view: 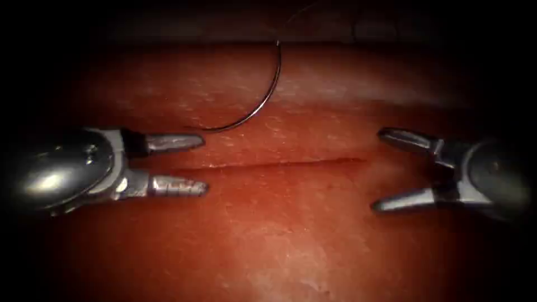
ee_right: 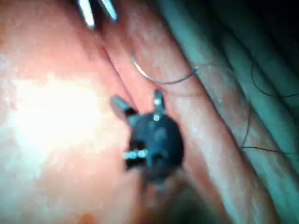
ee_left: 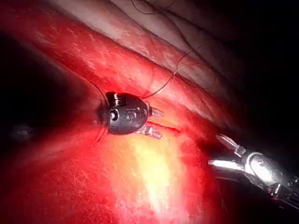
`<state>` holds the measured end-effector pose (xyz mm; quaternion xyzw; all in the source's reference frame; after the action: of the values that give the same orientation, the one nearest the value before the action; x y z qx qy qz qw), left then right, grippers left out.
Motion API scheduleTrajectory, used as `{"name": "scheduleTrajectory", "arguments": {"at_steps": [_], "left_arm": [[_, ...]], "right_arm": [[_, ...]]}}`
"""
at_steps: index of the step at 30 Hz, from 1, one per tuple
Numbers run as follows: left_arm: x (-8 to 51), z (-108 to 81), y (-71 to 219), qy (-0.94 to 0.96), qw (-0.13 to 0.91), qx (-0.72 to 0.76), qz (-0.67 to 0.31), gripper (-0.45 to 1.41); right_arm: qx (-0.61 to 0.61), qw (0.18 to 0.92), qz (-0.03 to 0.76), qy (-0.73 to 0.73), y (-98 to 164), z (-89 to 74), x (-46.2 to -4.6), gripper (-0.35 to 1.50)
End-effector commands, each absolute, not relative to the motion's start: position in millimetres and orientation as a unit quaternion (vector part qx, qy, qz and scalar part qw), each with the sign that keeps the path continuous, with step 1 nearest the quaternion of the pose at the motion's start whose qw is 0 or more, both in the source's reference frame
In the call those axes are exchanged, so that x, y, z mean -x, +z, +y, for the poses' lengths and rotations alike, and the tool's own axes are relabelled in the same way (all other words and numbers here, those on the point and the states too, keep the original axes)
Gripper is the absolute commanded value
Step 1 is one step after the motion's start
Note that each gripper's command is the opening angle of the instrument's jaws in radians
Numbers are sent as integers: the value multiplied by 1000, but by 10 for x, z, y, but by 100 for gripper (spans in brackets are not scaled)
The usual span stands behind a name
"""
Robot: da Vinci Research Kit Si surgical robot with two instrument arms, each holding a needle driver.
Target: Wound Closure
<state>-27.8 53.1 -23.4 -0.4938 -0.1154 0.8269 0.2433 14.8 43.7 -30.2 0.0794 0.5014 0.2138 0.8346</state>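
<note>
Endoscope view, nearest first: bare tissue (view: 291,246) is seen along the bottom of the frame. Above that, the left claw (view: 206,164) at mid-left and the right claw (view: 376,170) at mid-right are both spread apart, with nothing held in either. The cut (view: 268,164) is seen as a thin line between them, apparently unstitched. Farther back, the needle (view: 263,98) is lying loose on the tissue at upper centre, not in it as far as can be told. So nothing's really been started, it seems; the needle would have to be picked up first. The thread (view: 305,11) gets lost in the dark at the top, so its run can't be made out.
</note>
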Motion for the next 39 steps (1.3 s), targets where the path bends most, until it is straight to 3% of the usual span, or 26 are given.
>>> {"name": "scheduleTrajectory", "arguments": {"at_steps": [1,11,25,39], "left_arm": [[283,532,-228,827,243,495,-115,63],[273,538,-225,834,246,481,-109,64],[262,566,-209,890,259,354,-122,70],[310,586,-157,916,211,283,-193,70]], "right_arm": [[-79,834,503,213,-296,438,-155,88],[-78,834,502,214,-296,438,-159,96],[-74,835,502,214,-293,431,-159,96],[-65,837,500,212,-293,422,-148,98]]}}
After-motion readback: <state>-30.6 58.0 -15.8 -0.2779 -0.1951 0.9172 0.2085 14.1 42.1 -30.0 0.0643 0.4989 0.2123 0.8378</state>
